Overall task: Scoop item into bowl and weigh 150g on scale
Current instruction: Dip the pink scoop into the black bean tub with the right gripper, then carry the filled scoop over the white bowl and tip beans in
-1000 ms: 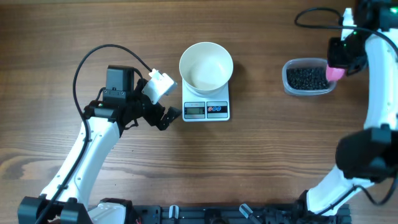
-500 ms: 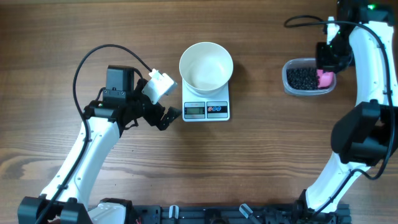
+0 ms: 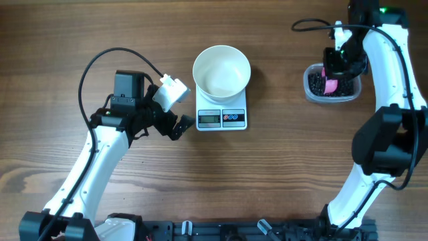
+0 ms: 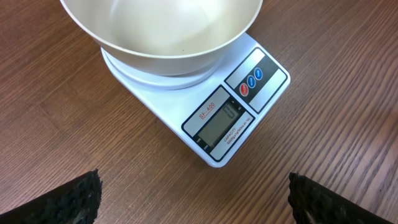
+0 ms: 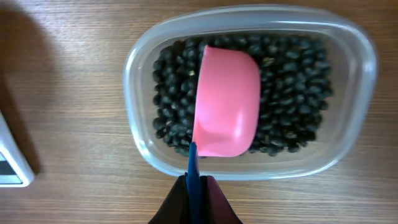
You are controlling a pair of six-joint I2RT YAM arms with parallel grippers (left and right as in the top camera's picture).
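Wooden worktop (image 3: 281, 167): beside the scale (image 3: 222, 117) carrying the bowl (image 3: 221, 70), the left pincer (image 3: 179, 125) is spread; right pincer (image 5: 194, 186) clenched on a pink scoop (image 5: 226, 111) over beans (image 5: 292, 81) in the tub (image 5: 354, 68).

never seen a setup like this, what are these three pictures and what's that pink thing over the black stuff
These are two robot arms at a wooden table, each ending in a two-finger pincer. One picture looks down from above; the other two come from small cameras on each arm's wrist.

On the table sits a white kitchen scale with an empty white bowl on it. To the side is a clear plastic tub of small black beans.

The pink thing is a scoop. The right pincer is shut on its thin blue handle, holding the scoop over the beans, hollow side facing left.

The left pincer is open and empty, beside the scale; its dark fingertips show at the bottom corners of its wrist picture.
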